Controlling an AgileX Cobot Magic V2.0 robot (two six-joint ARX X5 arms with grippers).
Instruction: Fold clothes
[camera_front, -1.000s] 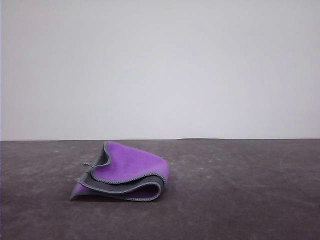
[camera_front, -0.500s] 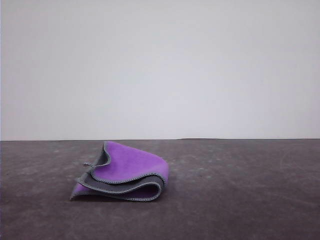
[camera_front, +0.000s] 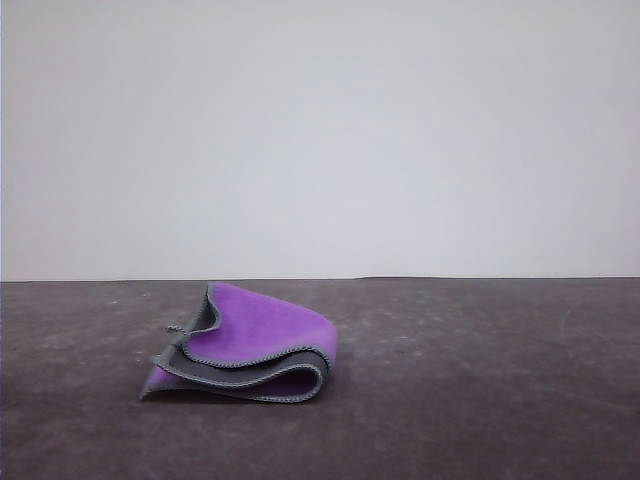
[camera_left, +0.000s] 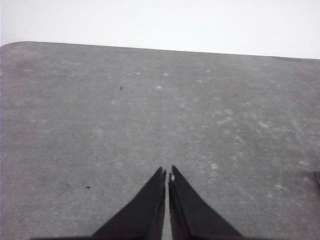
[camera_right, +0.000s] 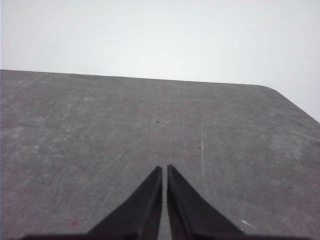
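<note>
On my left wrist feed I see the left tool (camera_left: 166, 172) with its two dark fingers pressed together, only a thin sliver between the tips, nothing pinched. It hangs over bare grey worktop (camera_left: 100, 115), which is speckled with pale flecks and a few dark specks, and a rounded corner of the surface shows against the white wall (camera_left: 200, 20).

On the front feed, the clothes (camera_front: 250, 350) lie on the worktop, left of centre and fairly close to the far edge. It is one small cloth folded loosely over itself into a soft bundle: the bright purple face shows on top and curls round the right side, a dark charcoal layer runs through the middle, and the light grey stitched edging traces the curved borders. A purple corner pokes out at the lower left. The bundle rests free, with nothing touching it.

On my right wrist feed, the right tool (camera_right: 164, 169) is likewise closed, fingertips almost meeting, holding nothing, above scuffed grey worktop with faint scratches.
</note>
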